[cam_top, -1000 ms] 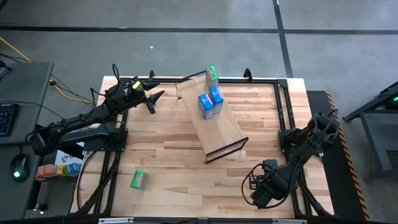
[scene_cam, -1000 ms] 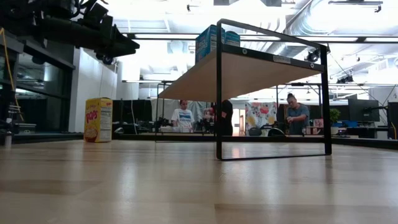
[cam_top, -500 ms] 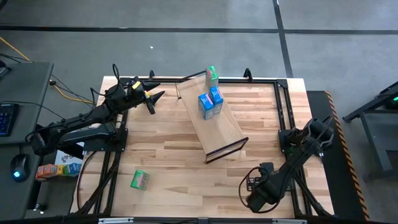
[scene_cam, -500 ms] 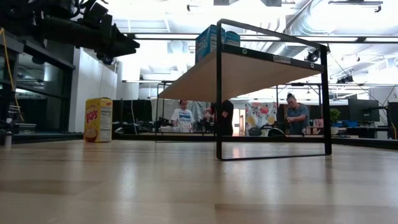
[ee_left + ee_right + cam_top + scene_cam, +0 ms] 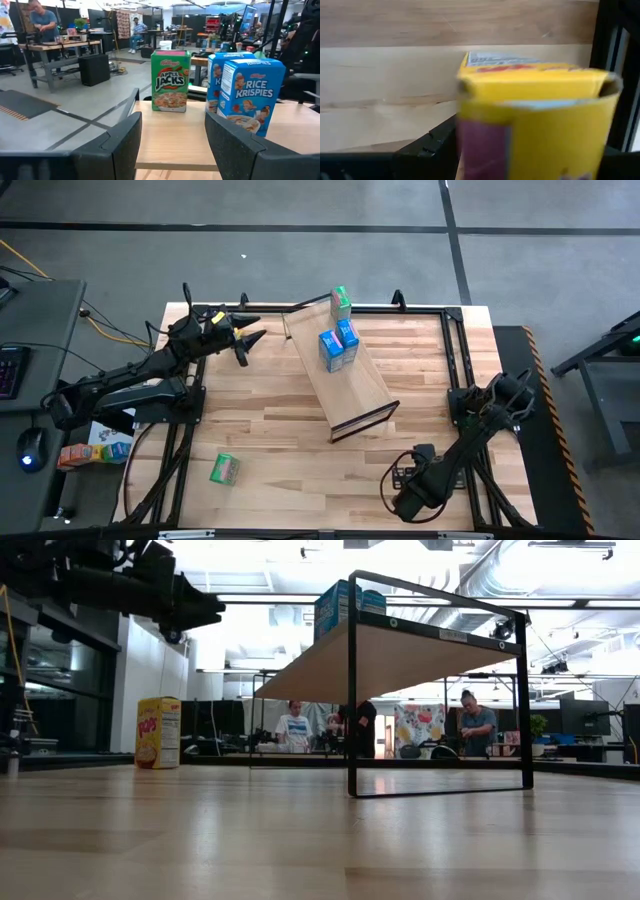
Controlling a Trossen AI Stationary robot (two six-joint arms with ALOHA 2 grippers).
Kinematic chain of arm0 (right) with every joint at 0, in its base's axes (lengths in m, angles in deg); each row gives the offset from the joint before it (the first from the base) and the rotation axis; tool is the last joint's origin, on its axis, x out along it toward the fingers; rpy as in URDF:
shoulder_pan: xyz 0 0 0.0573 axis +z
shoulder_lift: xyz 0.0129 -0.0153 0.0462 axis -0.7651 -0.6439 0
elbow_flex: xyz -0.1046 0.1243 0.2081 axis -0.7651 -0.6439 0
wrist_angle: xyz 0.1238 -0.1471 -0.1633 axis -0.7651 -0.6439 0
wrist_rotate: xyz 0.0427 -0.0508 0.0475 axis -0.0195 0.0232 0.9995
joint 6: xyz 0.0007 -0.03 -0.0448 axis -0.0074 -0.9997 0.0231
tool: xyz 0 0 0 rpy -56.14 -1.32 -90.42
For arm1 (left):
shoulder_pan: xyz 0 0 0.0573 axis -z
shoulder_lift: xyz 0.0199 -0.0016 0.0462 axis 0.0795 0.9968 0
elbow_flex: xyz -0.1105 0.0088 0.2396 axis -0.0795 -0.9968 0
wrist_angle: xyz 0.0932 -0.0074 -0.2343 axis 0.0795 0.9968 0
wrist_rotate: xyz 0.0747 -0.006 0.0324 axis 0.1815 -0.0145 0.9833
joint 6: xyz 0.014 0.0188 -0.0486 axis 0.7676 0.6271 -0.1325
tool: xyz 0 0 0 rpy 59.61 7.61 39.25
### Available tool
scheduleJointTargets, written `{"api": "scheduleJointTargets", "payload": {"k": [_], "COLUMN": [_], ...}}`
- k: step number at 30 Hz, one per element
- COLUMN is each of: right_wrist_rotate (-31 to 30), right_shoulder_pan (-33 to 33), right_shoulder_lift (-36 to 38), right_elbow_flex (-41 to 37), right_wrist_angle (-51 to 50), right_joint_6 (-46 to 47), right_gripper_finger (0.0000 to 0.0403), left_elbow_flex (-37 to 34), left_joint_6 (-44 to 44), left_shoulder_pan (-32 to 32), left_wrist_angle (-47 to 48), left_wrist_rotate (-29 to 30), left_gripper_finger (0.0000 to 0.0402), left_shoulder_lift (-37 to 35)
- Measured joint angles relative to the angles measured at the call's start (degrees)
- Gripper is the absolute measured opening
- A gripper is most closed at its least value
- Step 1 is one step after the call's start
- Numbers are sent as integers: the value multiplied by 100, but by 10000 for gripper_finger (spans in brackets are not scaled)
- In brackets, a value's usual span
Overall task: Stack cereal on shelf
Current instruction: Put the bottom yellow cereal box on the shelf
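Note:
The shelf (image 5: 352,385) stands slantwise in mid-table, its dark frame end toward the near edge. On it stand a green cereal box (image 5: 341,302) at the far end and two blue boxes (image 5: 330,350) side by side. Another green box (image 5: 224,469) lies on the table near left. A yellow box (image 5: 158,732) stands far left in the low view. My left gripper (image 5: 250,340) hovers open at the far left, facing the shelf boxes (image 5: 170,80). My right gripper (image 5: 402,485) is low at the near right, open, with a second yellow box (image 5: 535,115) between its fingers. My right gripper has one finger (image 5: 427,145) beside each side of the yellow box. Whether they touch it I cannot tell. The arm hides the box in the high view.
Black frame rails (image 5: 455,370) run along the table's edges, and one shows close beside the yellow box (image 5: 612,35). Spare boxes (image 5: 95,450) lie on a side desk off the table's left. People stand in the room beyond (image 5: 478,725).
My right gripper has gone a little toward the table's near and left edges, staying low over the near-right corner. The boxes on the shelf and the green box on the table have kept still.

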State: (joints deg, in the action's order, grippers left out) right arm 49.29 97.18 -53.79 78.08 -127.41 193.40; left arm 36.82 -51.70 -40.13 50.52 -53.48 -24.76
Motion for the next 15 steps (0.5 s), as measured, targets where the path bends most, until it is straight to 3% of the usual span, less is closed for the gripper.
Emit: {"api": "scheduleJointTargets", "payload": {"k": [8, 15], "right_wrist_rotate": [97, -162], "right_shoulder_pan": [0, 0], "right_shoulder_lift": [59, 535], "right_elbow_flex": [-5, -1], "right_wrist_angle": [0, 101], "right_joint_6": [-264, -520], "right_gripper_finger": [199, 126], "left_elbow_flex": [0, -2], "left_joint_6": [-2, -161], "left_shoulder_pan": [-4, -2], "left_wrist_angle": [-93, -134], "left_wrist_rotate": [0, -180], "left_gripper_finger": [208, 208], "left_shoulder_lift": [2, -133]}}
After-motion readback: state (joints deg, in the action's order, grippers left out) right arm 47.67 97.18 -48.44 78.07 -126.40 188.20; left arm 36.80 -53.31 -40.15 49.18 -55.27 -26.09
